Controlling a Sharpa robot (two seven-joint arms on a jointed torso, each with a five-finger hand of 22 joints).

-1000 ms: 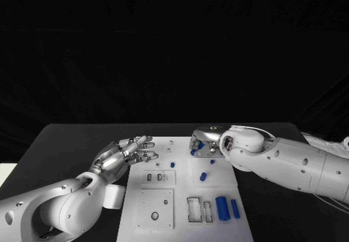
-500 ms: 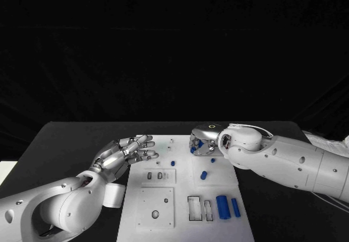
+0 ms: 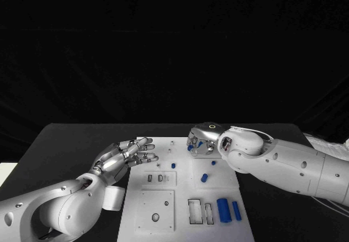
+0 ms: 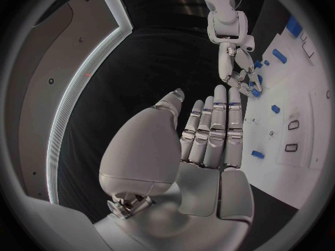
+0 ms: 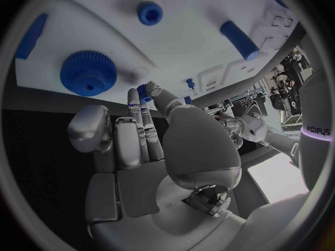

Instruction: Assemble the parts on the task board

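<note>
Between the earlier frames and this one, the right hand point(image 3: 201, 140) had drawn slightly toward the far edge of the task board point(image 3: 164, 201), while the left hand point(image 3: 123, 158) had held its place at the board's left edge. The right hand hovered over the far right corner of the board with its fingers curled downward; a small blue part point(image 5: 143, 91) sat at the fingertips in the right wrist view, pinched between thumb and fingers. The left hand was held on its side, palm facing sideways, fingers straight and lying close side by side, holding nothing.

On the white board, a blue gear point(image 5: 88, 72) and a small blue bushing point(image 5: 149, 13) lay near the right hand. A short blue peg point(image 3: 173, 164) stood near the board's middle, and a blue cylinder point(image 3: 204, 177) lay right of it. Two longer blue cylinders point(image 3: 223, 208) lay side by side near the board's near right corner, beside rectangular slots point(image 3: 195, 210).
</note>
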